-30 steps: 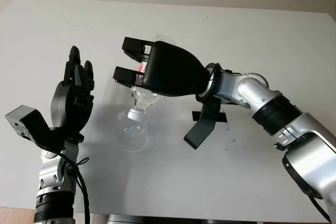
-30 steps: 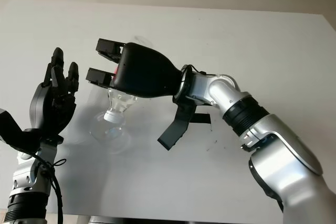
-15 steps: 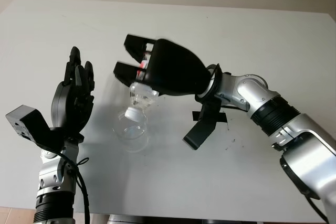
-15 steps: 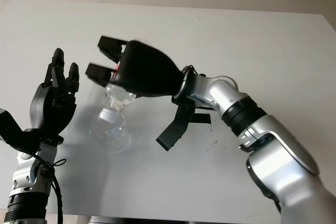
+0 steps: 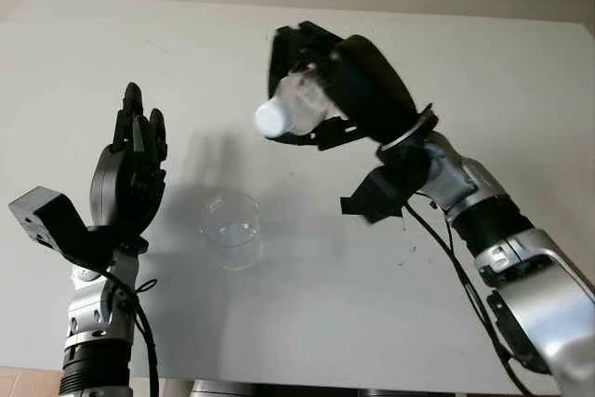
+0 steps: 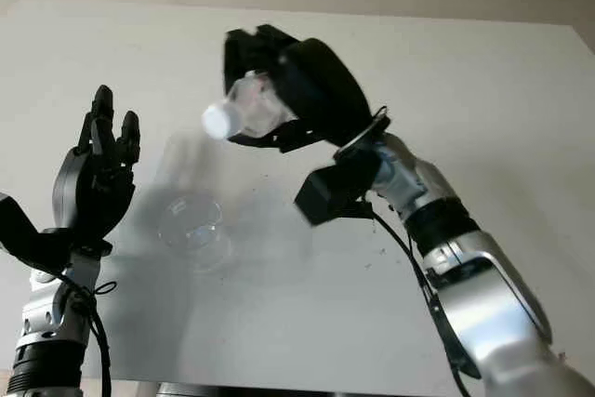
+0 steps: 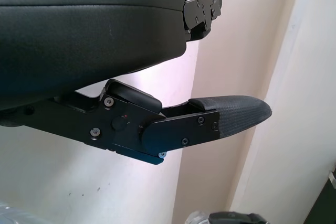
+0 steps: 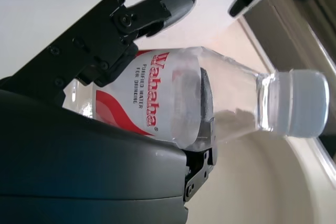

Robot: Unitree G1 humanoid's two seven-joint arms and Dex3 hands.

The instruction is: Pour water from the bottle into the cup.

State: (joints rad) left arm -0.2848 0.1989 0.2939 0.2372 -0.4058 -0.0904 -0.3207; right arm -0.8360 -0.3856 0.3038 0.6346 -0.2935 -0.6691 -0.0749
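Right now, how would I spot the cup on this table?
Start from the white table. Between the raised, open left hand and the right hand gripping the Wahaha water bottle stands a clear plastic cup. It is upright, transparent and untouched.

The right hand is up off the pour now: a second ago it held the bottle neck-down, mouth right over the cup; now it has swung it up and away, lying roughly level well above the table, white cap toward the camera. The forearm stands steeper. The cup stands uncovered, a little water in it.
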